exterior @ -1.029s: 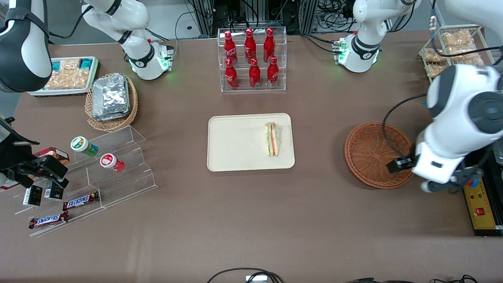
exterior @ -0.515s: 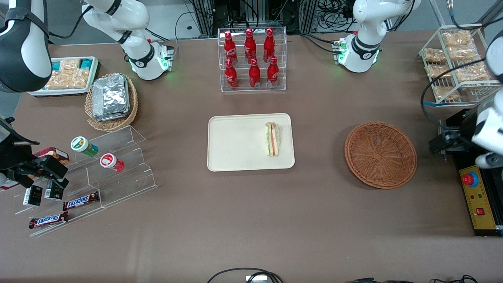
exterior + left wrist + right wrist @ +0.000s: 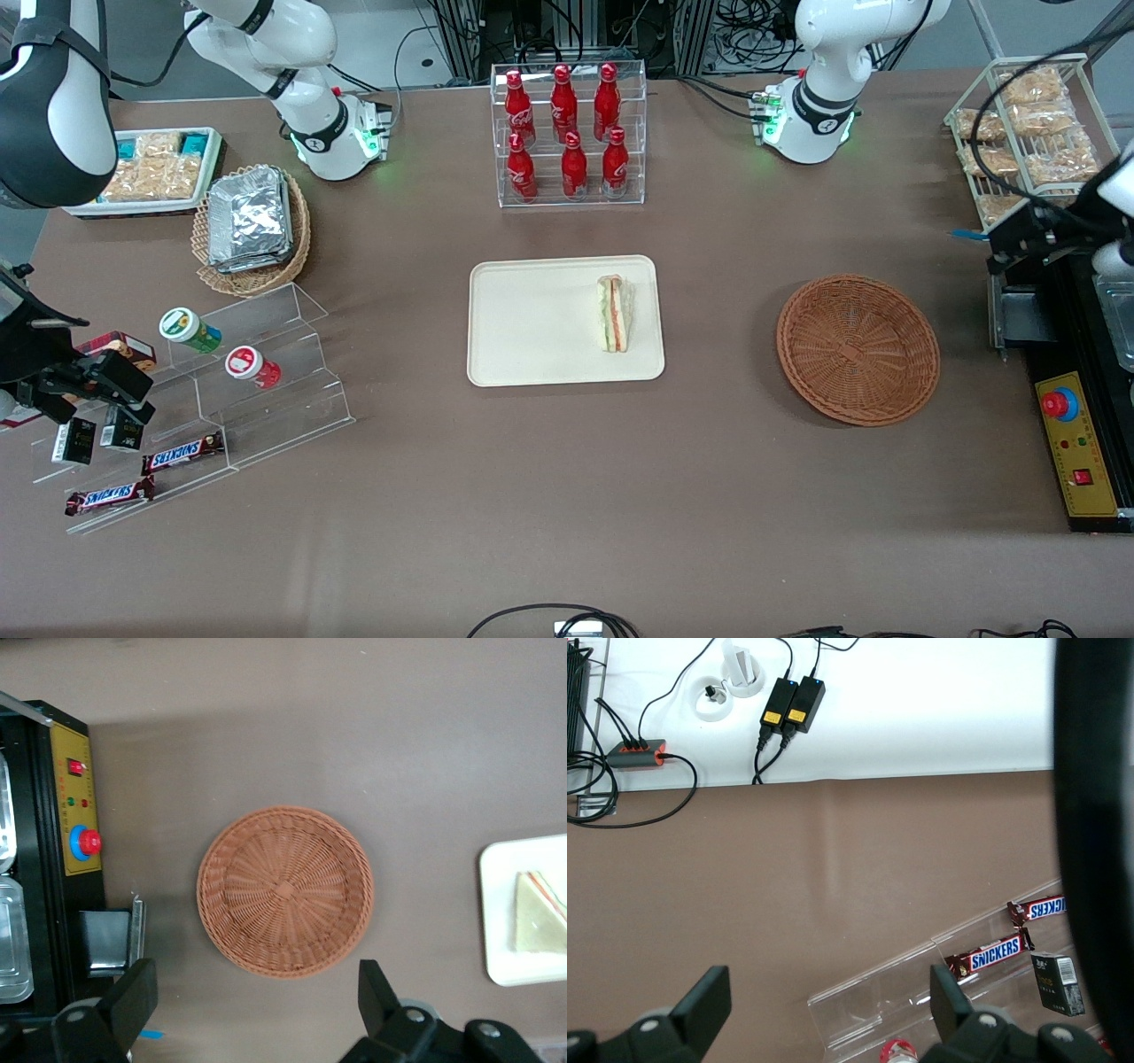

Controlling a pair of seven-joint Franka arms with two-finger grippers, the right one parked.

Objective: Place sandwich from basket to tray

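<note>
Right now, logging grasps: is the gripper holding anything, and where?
Nothing. The gripper is open and empty above the basket; the sandwich lies on the tray.

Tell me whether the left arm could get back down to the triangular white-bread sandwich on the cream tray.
Probably yes. The pincer is open, empty, raised toward the working arm's table end; nothing covers the triangular white-bread sandwich on the cream rectangular tray; only the low reddish-brown wicker basket lies between.

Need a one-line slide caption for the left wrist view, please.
Open gripper high above the empty wicker basket; sandwich lies on the tray.
</note>
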